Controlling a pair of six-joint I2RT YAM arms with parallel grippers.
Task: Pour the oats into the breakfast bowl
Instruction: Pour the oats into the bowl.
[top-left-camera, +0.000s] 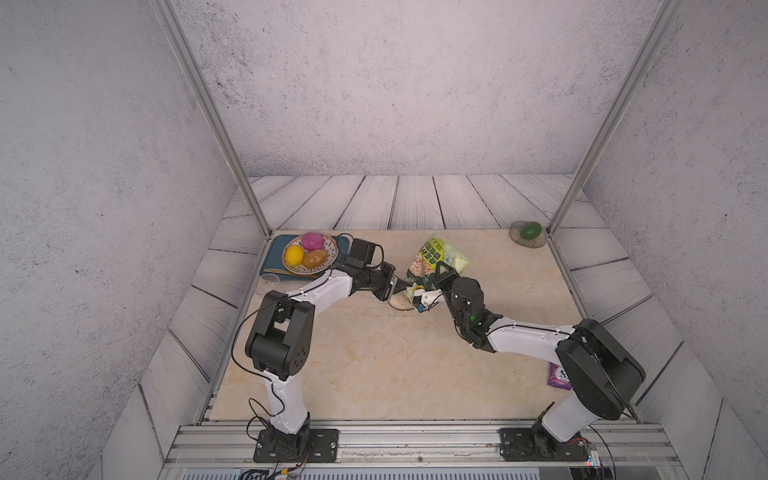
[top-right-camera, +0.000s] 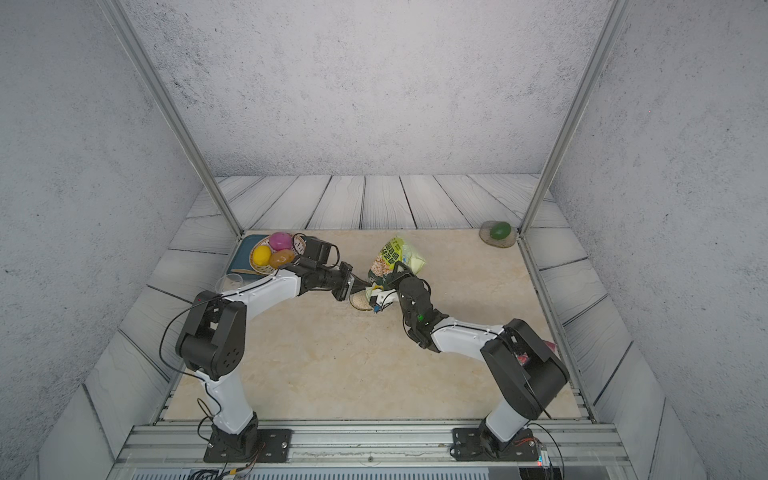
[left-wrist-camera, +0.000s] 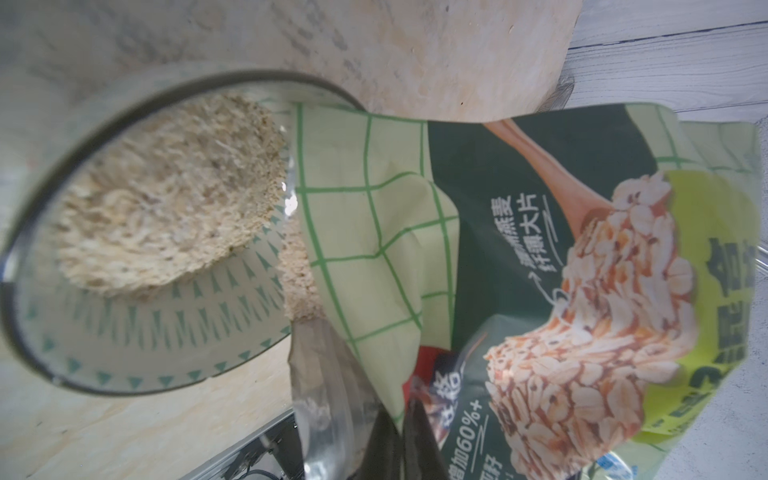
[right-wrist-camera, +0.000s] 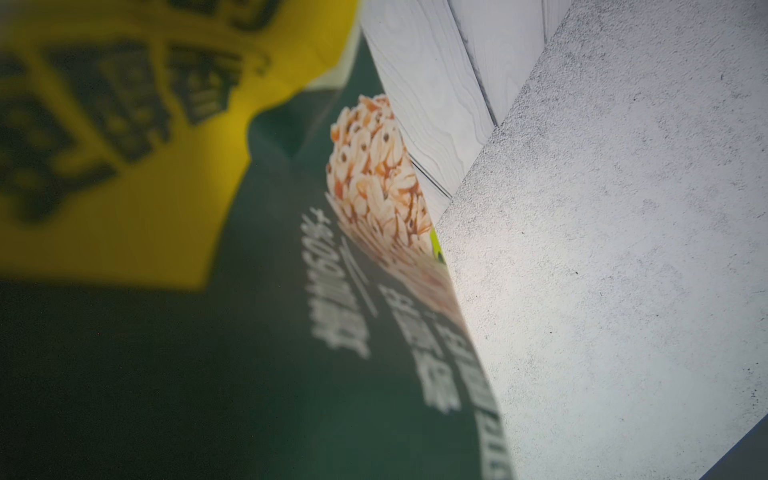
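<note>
Breakfast bowl (left-wrist-camera: 124, 332): sits near middle of worktop (top-left-camera: 374, 374), holds heap of oats (left-wrist-camera: 166, 195). Oat bag (top-left-camera: 432, 255): tilts mouth-down over bowl's rim, toward far edge. Left gripper (left-wrist-camera: 395, 444): pinches fully closed on bag's mouth edge. Right gripper (top-left-camera: 444, 272): clamps narrow on bag's midsection

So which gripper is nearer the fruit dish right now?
Left. The left gripper pinches the mouth of the oats bag on the side toward the fruit dish; the right gripper holds the bag beyond it, farther off.
</note>
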